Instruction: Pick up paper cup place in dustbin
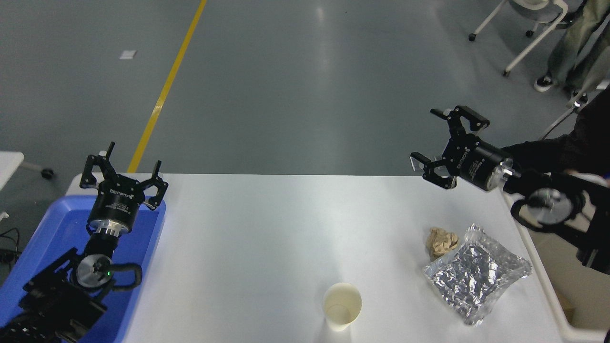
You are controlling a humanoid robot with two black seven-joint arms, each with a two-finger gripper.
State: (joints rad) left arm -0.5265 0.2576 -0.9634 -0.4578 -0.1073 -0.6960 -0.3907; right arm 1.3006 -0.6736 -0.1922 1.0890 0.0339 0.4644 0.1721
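The paper cup [341, 305] stands upright near the table's front edge, right of the middle, its cream inside showing. The dustbin [557, 305] is the off-white tub at the right edge, partly hidden by my right arm. My right gripper [445, 141] is open and empty, raised above the table's far right part and pointing left, far from the cup. My left gripper [123, 172] is open and empty, parked over the blue tray at the left.
A crumpled brown paper ball [442, 241] and a crinkled silver foil bag [476, 274] lie between the cup and the dustbin. A blue tray [57, 233] sits at the left. A person in dark clothes [591, 128] is at the far right.
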